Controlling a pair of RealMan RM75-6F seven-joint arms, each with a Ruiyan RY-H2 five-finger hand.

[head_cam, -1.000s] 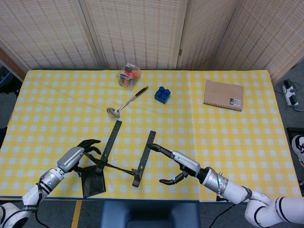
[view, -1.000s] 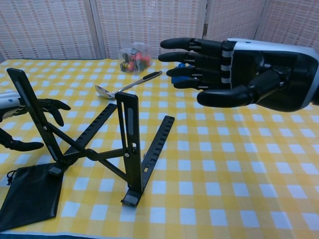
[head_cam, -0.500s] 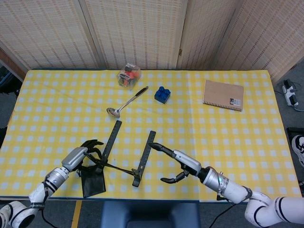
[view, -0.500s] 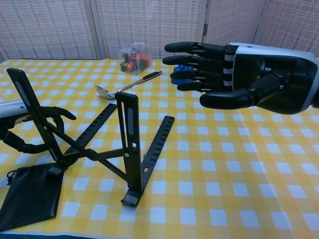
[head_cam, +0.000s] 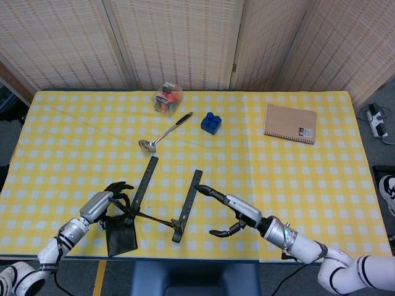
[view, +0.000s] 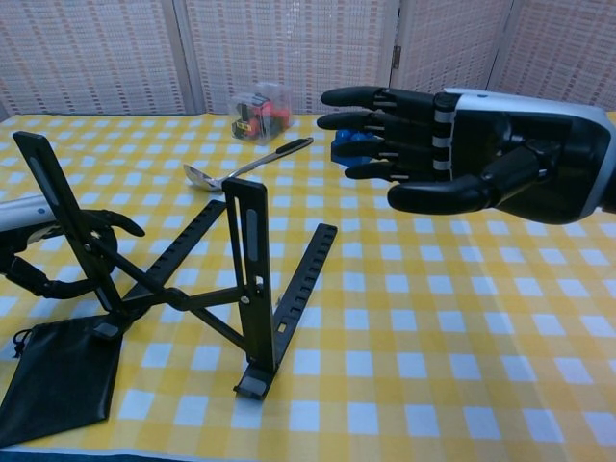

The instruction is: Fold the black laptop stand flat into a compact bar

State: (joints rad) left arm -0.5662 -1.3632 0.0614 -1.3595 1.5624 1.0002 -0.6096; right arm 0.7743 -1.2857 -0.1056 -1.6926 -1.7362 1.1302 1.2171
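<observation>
The black metal laptop stand (head_cam: 159, 198) sits unfolded near the front edge of the yellow-and-white checked tabletop (head_cam: 278, 172), left of centre. Its two slotted rails lie spread apart, joined by crossed struts, and in the chest view two short uprights rise from their near ends.

The left hand (view: 53, 252) is at the stand's left side, its dark fingers (view: 115, 224) curled around the left upright and strut; whether they press firmly on the metal or only wrap loosely cannot be told. Just near of this hand lies a flat black fabric pouch (view: 58, 375), its far edge touching the foot of the left rail.

The right hand (head_cam: 231, 213) hovers to the right of the stand, close to the right rail but apart from it. It holds nothing: the fingers (view: 385, 130) are stretched out straight toward the left and the thumb is set apart below them.

Farther back on the tabletop, a silver metal spoon (head_cam: 164, 134) with a dark handle lies diagonally. Beyond it, near the far edge, stands a small clear plastic box of coloured pieces (head_cam: 168, 97). A blue toy building block (head_cam: 211, 122) sits just right of the spoon's handle. A brown spiral-bound notebook (head_cam: 290, 123) lies well apart on the far right.
</observation>
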